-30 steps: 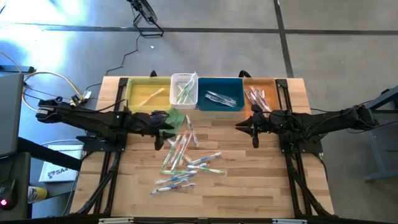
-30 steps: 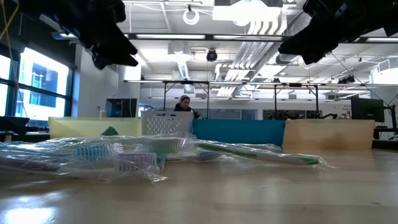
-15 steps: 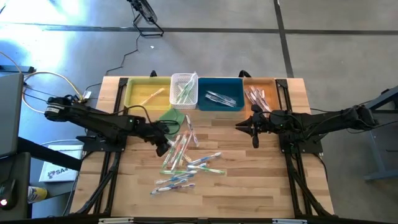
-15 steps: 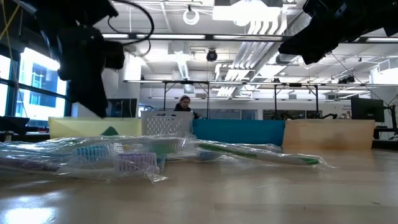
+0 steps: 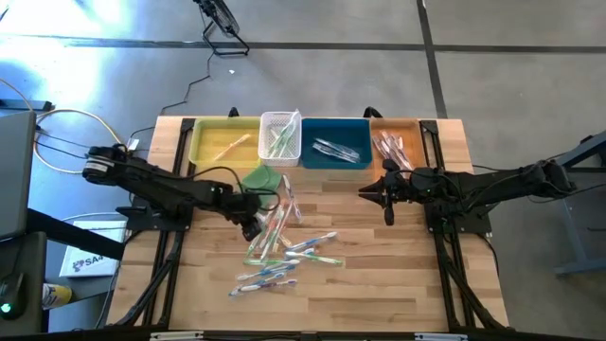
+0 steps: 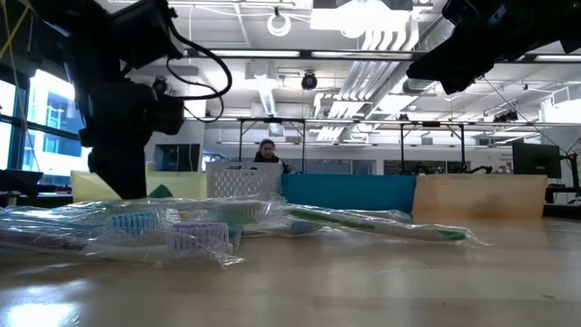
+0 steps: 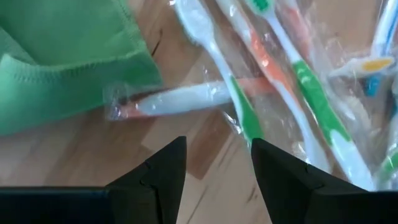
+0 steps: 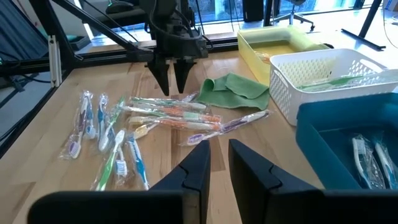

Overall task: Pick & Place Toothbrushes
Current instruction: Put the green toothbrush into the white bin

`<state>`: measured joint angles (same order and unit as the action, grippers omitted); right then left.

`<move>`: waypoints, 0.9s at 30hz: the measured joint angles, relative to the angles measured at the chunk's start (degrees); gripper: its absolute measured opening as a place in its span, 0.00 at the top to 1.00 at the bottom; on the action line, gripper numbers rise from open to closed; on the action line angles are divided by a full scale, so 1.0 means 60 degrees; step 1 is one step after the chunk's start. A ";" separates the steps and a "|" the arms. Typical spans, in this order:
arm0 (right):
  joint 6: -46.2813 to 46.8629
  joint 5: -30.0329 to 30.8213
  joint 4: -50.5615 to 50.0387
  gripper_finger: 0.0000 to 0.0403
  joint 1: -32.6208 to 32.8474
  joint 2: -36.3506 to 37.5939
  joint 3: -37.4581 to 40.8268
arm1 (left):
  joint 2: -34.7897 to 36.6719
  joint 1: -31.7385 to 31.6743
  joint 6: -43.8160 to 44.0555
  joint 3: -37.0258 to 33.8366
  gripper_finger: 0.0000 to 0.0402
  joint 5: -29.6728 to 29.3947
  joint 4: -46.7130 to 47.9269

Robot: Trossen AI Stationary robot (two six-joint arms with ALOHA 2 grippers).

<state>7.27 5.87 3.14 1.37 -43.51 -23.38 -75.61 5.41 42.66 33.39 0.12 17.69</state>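
Observation:
Several wrapped toothbrushes [image 5: 280, 242] lie in a loose pile on the wooden table, also seen in the right wrist view as a spread pile [image 8: 163, 113]. My left gripper [image 5: 254, 226] hangs open, pointing steeply down just above the pile's far-left end. Its fingers [image 8: 166, 79] end a little above the wrappers. Between its fingertips [image 7: 217, 144] I see bare wood, and just beyond lies a white and pink toothbrush [image 7: 180, 98] beside a green cloth [image 7: 68, 56]. My right gripper [image 8: 219, 149] waits at the table's far right, narrowly open with nothing between its fingers.
Along the far edge stand a yellow bin [image 5: 222, 142], a white basket [image 5: 280, 134], a blue bin [image 5: 335, 142] and an orange bin [image 5: 396, 144], each with toothbrushes inside. The folded green cloth [image 5: 262, 178] lies in front of the white basket. The table's near right is bare wood.
My left gripper has come down and moved toward the pile's left end, tipping to point more steeply at the table and rolling a little. It stays open. The toothbrushes have not shifted.

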 joint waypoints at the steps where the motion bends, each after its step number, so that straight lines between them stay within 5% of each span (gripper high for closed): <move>1: 0.0000 0.0000 0.0003 0.88 0.0000 0.0000 0.0000 | -0.0081 -0.0006 0.0007 0.0015 0.56 0.0000 -0.0084; 12: 0.0000 0.0022 0.0003 0.88 0.0001 0.0000 0.0000 | -0.1048 -0.0004 -0.0097 0.1624 0.56 0.0121 0.2112; 27: 0.0000 0.0004 -0.0008 0.88 0.0004 0.0000 0.0000 | -0.1178 -0.0022 0.0265 0.1833 0.56 -0.0157 0.1598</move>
<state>7.27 5.89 3.09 1.39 -43.51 -23.38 -82.67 5.28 44.25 44.38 -0.82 27.28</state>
